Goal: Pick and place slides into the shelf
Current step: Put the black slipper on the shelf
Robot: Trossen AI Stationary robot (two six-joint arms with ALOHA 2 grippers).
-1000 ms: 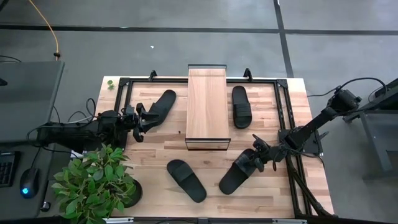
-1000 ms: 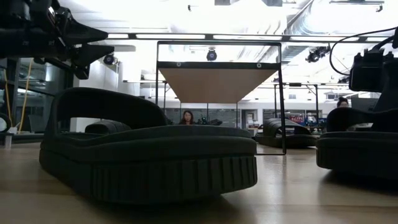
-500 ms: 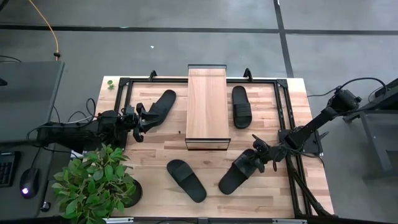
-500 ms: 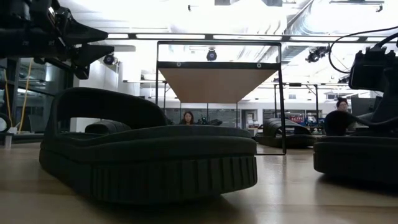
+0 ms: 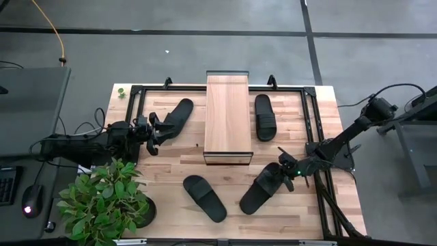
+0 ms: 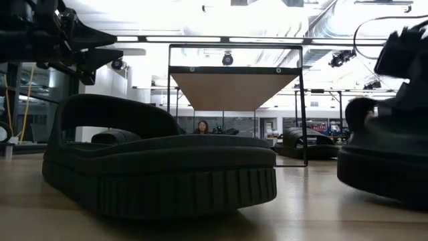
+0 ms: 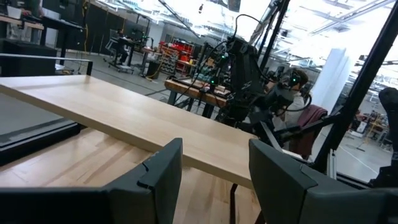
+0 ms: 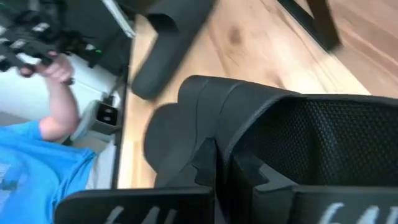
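Four black slides lie on the butcher-block table. In the high view, one slide (image 5: 176, 116) is left of the shelf (image 5: 228, 117), another (image 5: 265, 117) right of it, a third (image 5: 204, 198) near the front and a fourth (image 5: 259, 191) at the near right. The shelf is a light plank top on a thin dark frame; the low view sees it from below (image 6: 234, 90). My left gripper (image 5: 156, 130) hovers open by the left slide's strap end, and its wrist view (image 7: 214, 174) shows nothing between the fingers. My right gripper (image 5: 284, 169) is shut on the near-right slide (image 6: 388, 161). My right gripper (image 8: 221, 186) pinches the near-right slide at its end toward the table's right edge, by the band strap (image 8: 211, 112). It comes in slanting from the right. The slide sits tilted with the held end raised. I cannot tell whether its other end (image 5: 247, 203) rests on the table.
A potted plant (image 5: 109, 201) stands at the near-left corner beside the left arm. Dark metal rails (image 5: 312, 119) frame the table's far part. Bare wood (image 5: 164, 171) lies between the left slide and the front slide. A person in blue (image 8: 43, 143) shows beyond the table.
My right gripper has risen a little and tipped, with the near-right slide in its hold. The slide's held end has come up off the table, so it now stands tilted and has shifted slightly toward the left. The left arm has kept still.
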